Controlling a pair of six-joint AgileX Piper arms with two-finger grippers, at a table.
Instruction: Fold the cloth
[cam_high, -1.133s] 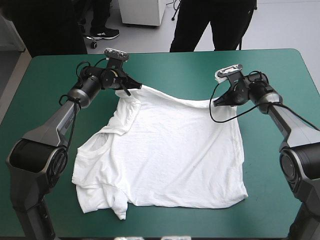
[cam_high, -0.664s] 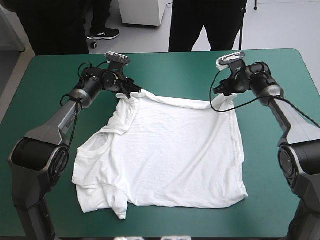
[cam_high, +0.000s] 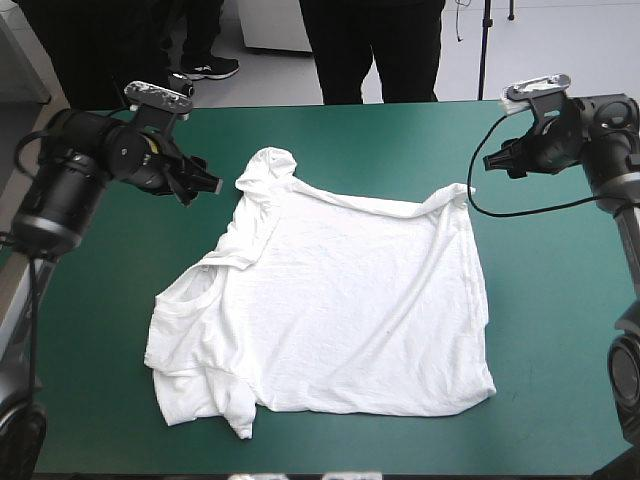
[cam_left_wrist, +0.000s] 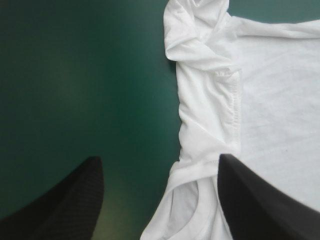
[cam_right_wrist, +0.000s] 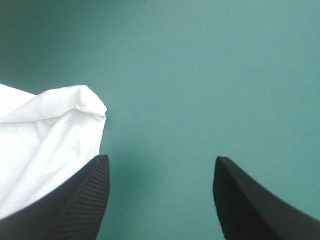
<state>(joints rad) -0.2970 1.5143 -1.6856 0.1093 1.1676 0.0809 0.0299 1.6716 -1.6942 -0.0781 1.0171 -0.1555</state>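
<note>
The white T-shirt (cam_high: 330, 310) lies spread on the teal-green cover, its collar toward the table's left side. A crumpled sleeve (cam_high: 268, 168) stands up at its far left corner, and a small fold (cam_high: 452, 196) sits at its far right corner. My left gripper (cam_high: 203, 186) hovers open to the left of that sleeve, holding nothing. In the left wrist view the left gripper (cam_left_wrist: 159, 159) stands wide above the T-shirt's (cam_left_wrist: 260, 90) edge and collar. My right gripper (cam_high: 495, 162) is open, off the far right corner. The right wrist view shows the right gripper (cam_right_wrist: 161, 158) beside the T-shirt's corner (cam_right_wrist: 50, 130).
Bare teal-green cover (cam_high: 560, 300) borders the shirt on both sides and along the near edge. The table's far edge (cam_high: 400, 103) runs just behind both grippers.
Both grippers opened and let go of the shirt's far corners, then drew back outward, left to the left and right to the right. The far hem dropped onto the table.
</note>
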